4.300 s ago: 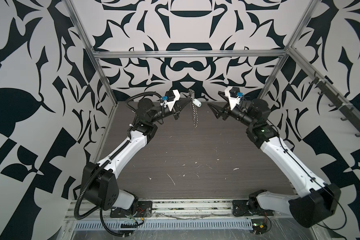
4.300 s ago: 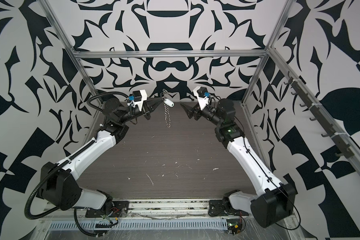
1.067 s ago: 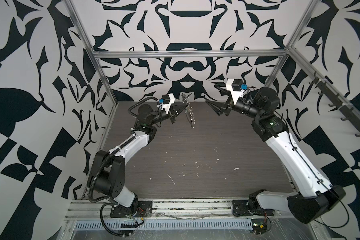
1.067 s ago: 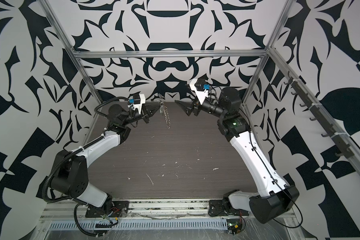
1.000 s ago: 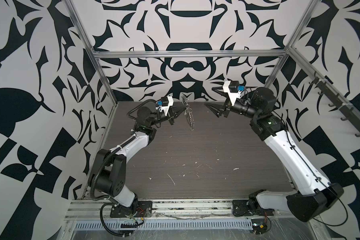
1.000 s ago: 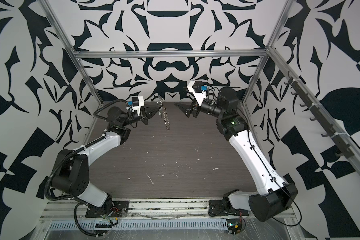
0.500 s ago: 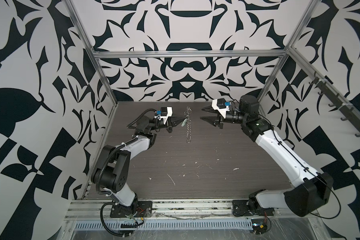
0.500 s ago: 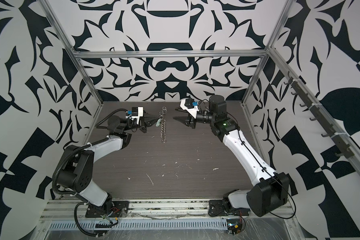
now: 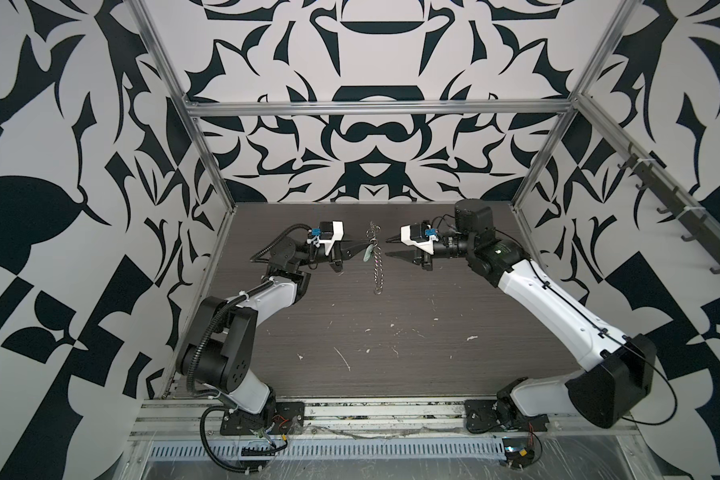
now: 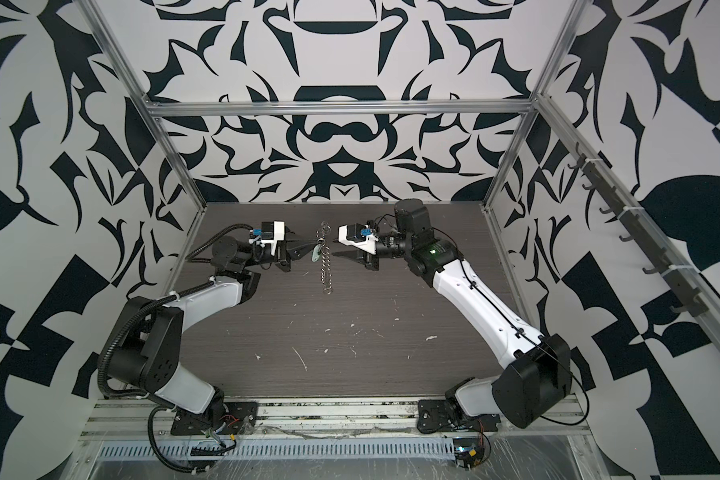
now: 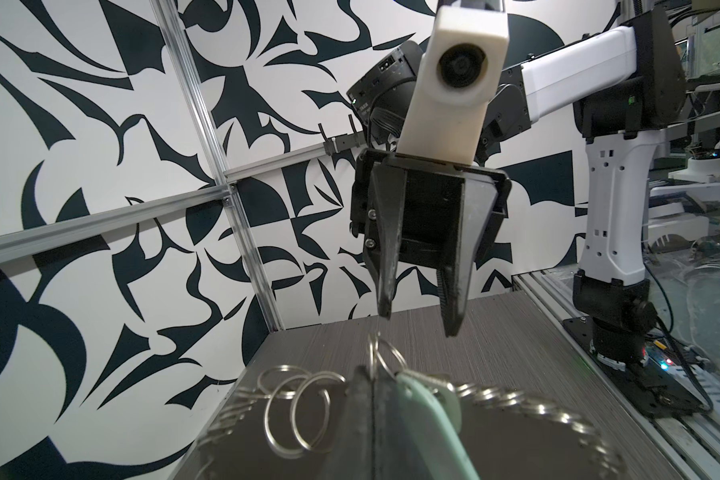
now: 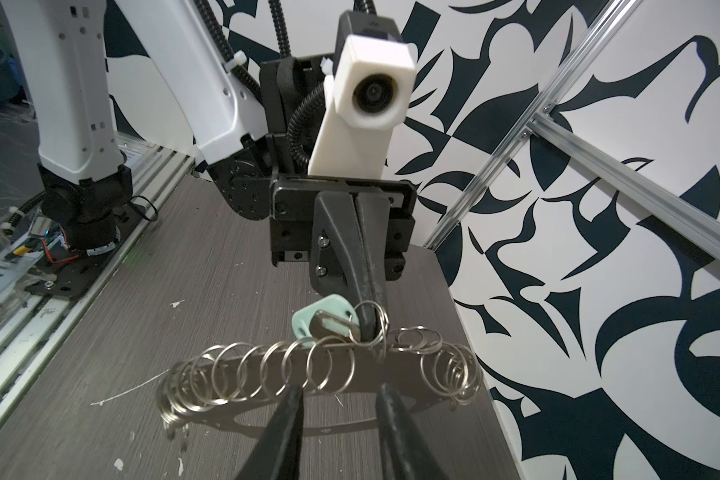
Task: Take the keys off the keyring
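Keyring (image 12: 316, 365) up in the air over the dark wood-grain tabletop (image 9: 391, 353), close to its far edge and about midway between its left and right edges; strung with a long run of small silver split rings (image 9: 376, 272), seen in both top views as a thin line stretching from the far edge toward the near one, and in the right wrist view as a row of loops on a thin grey band curving round beneath them. Pinched by the left gripper (image 12: 368, 326), jaws pressed tight together on one split ring partway along the row, fingers lying level and pointing toward the middle of the tabletop. On that same cluster of rings, the keys (image 12: 323, 319): one pale mint oval tag with a small metal loop, lying against the closed left fingertips on their near-edge side, not yet off the rings. Opposite, facing tip to tip, the right gripper (image 9: 388, 247), jaws standing partly apart with nothing between them, tips just beside the ring row and roughly level with the tag; hard to tell whether touching the rings, though a narrow gap visible in both top views
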